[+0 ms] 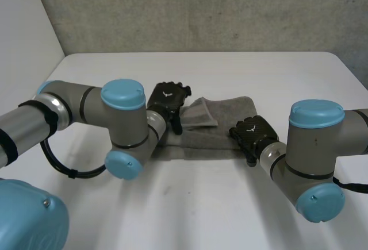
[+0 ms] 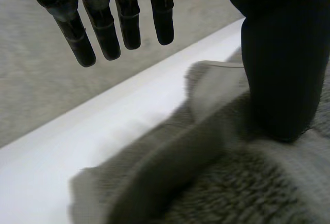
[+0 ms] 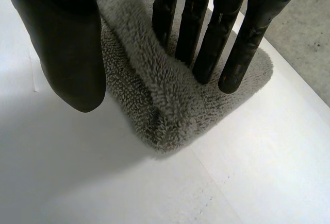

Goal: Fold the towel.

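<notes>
Mid-fold, grey terry towel (image 1: 213,141) was pinned under straight fingers (image 3: 192,28) of right hand (image 1: 253,132), left hand (image 1: 167,97) spread wide; edge pinch judged next.

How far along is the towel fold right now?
Done: the grey towel lies doubled into a narrow band on the white table, a flap turned over by the left hand. In hand: that hand's thumb moves above the left end, fingers straight and raised; the right hand presses the right end with straight fingers. Left: likely an end-to-end fold; neither hand grips yet.
</notes>
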Controlling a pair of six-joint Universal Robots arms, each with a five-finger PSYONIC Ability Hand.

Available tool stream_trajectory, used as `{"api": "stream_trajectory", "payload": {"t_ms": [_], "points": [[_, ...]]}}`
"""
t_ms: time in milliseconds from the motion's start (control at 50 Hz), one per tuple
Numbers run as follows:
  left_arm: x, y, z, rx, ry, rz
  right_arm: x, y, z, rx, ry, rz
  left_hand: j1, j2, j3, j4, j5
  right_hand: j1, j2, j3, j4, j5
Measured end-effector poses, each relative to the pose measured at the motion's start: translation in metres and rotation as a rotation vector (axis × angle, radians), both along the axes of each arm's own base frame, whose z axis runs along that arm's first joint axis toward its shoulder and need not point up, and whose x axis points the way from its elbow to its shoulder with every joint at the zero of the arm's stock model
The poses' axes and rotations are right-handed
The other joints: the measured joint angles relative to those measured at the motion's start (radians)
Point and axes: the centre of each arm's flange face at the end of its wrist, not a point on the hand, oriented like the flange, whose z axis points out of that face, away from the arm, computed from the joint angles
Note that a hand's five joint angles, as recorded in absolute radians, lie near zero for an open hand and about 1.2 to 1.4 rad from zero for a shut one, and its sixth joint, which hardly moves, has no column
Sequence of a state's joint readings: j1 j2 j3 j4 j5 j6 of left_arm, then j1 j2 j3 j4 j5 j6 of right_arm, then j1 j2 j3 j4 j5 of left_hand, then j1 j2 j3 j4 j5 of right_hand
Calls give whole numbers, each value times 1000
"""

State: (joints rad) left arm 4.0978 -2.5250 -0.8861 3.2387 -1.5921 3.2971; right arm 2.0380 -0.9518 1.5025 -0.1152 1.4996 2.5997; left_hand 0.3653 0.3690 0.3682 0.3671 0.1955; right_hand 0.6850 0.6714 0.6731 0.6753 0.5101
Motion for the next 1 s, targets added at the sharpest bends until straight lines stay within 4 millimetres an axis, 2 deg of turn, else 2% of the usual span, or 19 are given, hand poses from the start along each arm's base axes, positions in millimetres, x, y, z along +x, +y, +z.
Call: {"api": "stream_trajectory", "payload": {"t_ms": [140, 240, 380, 500, 540, 660, 740, 800, 840, 940, 1000], "points": [[17, -28, 6, -47, -3, 169, -2, -3, 0, -7, 5, -18, 8, 5, 5, 4, 5, 14, 25, 19, 13, 14], [25, -30, -2, -21, -33, 210, -4, -5, 1, -14, 13, -29, 8, 5, 5, 4, 5, 14, 25, 19, 13, 14], [31, -23, -15, 40, -83, 214, -9, -9, 1, -42, 53, -43, 8, 4, 4, 4, 4, 78, 92, 89, 85, 78], [35, -14, -9, 60, -91, 211, -13, -13, 3, -81, 79, -64, 8, 4, 4, 4, 3, 441, 490, 490, 482, 476], [38, -8, -3, 65, -91, 210, -14, -15, 5, -107, 93, -72, 6, 2, 3, 4, 2, 559, 634, 631, 626, 624], [47, 11, 19, 72, -84, 206, -13, -21, 20, -218, 159, -55, 1, -4, -4, -2, -9, 613, 649, 664, 664, 656], [55, 24, 39, 65, -58, 210, -6, -27, 41, -355, 232, -4, -8, -15, -14, -12, -20, 614, 649, 664, 664, 658], [64, 28, 56, 53, -27, 223, 11, -28, 56, -455, 268, 70, -21, -28, -28, -25, -33, 622, 649, 664, 664, 662], [71, 28, 66, 43, -5, 241, 33, -21, 64, -522, 273, 157, -26, -35, -35, -31, -40, 623, 649, 664, 664, 662], [98, 16, 86, 21, 30, 314, 95, 21, 67, -632, 223, 424, -33, -41, -40, -37, -46, 623, 649, 664, 664, 662], [109, 10, 90, 15, 39, 347, 116, 45, 57, -642, 205, 549, -33, -42, -41, -38, -47, 623, 649, 664, 664, 662]]}}
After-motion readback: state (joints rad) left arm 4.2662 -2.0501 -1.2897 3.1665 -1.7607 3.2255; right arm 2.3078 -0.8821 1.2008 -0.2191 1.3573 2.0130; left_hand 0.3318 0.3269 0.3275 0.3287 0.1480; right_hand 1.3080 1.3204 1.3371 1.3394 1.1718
